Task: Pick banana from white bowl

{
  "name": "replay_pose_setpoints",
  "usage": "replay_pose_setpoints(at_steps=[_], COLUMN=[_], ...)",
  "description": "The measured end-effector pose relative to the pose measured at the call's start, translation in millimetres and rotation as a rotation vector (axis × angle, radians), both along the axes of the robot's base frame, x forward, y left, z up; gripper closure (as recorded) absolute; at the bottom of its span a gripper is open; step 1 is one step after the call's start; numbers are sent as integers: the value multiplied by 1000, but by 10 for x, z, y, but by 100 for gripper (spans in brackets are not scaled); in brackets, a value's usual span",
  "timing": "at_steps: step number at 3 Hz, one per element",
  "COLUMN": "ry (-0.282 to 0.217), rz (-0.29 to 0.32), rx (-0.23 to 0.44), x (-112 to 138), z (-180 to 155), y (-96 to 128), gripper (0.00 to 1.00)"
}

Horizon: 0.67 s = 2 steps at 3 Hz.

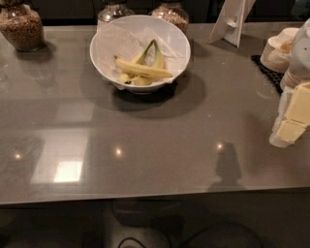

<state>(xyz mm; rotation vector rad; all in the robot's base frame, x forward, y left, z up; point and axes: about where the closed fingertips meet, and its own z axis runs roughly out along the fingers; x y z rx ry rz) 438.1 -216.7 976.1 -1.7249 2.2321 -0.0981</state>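
Note:
The white bowl (99, 58) stands at the back middle of the grey table, lined with crinkled white paper. The banana (143, 69), long, slim and pale yellow, lies across the bowl's middle. Two greenish-tipped bananas (155, 51) lean upright behind it, and short yellow chunks (133, 80) lie below it. My gripper (293, 118) is at the right edge of the view, above the table. It is far to the right of the bowl and nearer the front, and it touches nothing in the bowl.
Three glass jars stand along the back: one at the far left (20, 26) and two behind the bowl (112, 9) (169, 12). A white stand (232, 19) leans at the back right. Stacked beige discs (278, 51) sit on a black mat (266, 70).

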Motion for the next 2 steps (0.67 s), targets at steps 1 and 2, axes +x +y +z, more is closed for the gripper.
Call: replay_pose_setpoints(at_steps=[1,2], ry=[0,-26], rz=[0,3], rx=[0,14], x=[0,57], z=[0,10], y=[0,32], gripper=[0,0])
